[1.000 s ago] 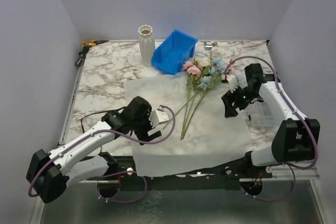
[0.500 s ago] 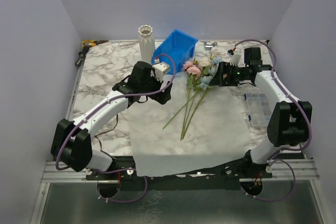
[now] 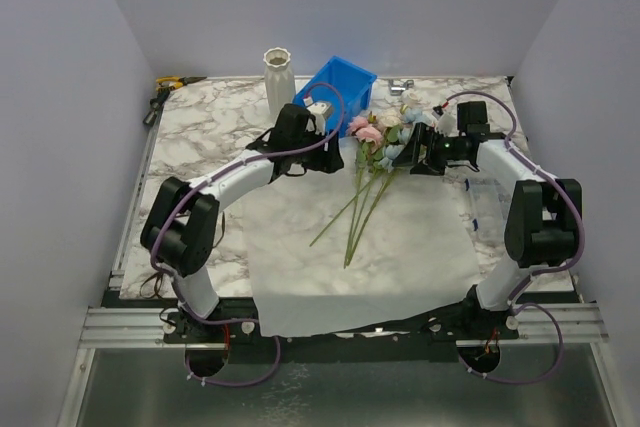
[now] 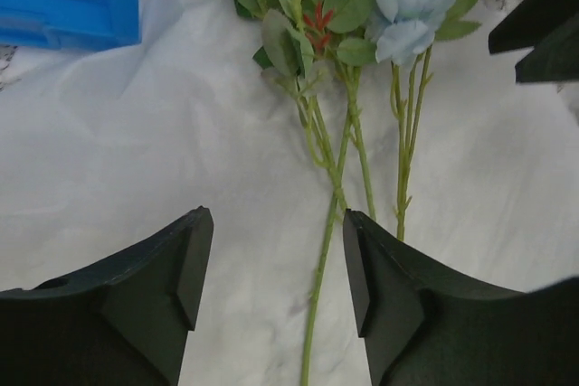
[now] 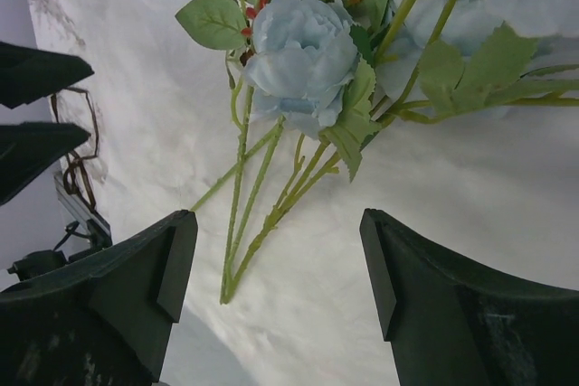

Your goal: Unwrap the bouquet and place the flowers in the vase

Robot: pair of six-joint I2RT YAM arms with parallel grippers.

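Observation:
The flowers [image 3: 378, 142] lie loose on the opened white wrapping paper [image 3: 400, 247], heads toward the back, stems [image 3: 355, 217] fanning toward the front. The ribbed off-white vase [image 3: 278, 79] stands upright at the back left. My left gripper [image 3: 330, 157] hovers open just left of the stems; in its wrist view the left gripper [image 4: 274, 250] has one green stem [image 4: 321, 259] lying between the fingers, untouched. My right gripper [image 3: 408, 147] is open beside the flower heads; in its wrist view the right gripper [image 5: 276, 250] faces a pale blue rose [image 5: 303, 51] with stems [image 5: 244, 223] below.
A blue plastic bin [image 3: 335, 97] sits right of the vase, close behind the left wrist. Yellow-handled pliers [image 3: 170, 82] lie at the back left corner, a small metal part [image 3: 400, 87] at the back. A clear plastic piece [image 3: 485, 207] lies by the right arm.
Both arms have swung in from the table's sides to the flowers: the left from the front left up beside the bin, the right from the right side to the flower heads.

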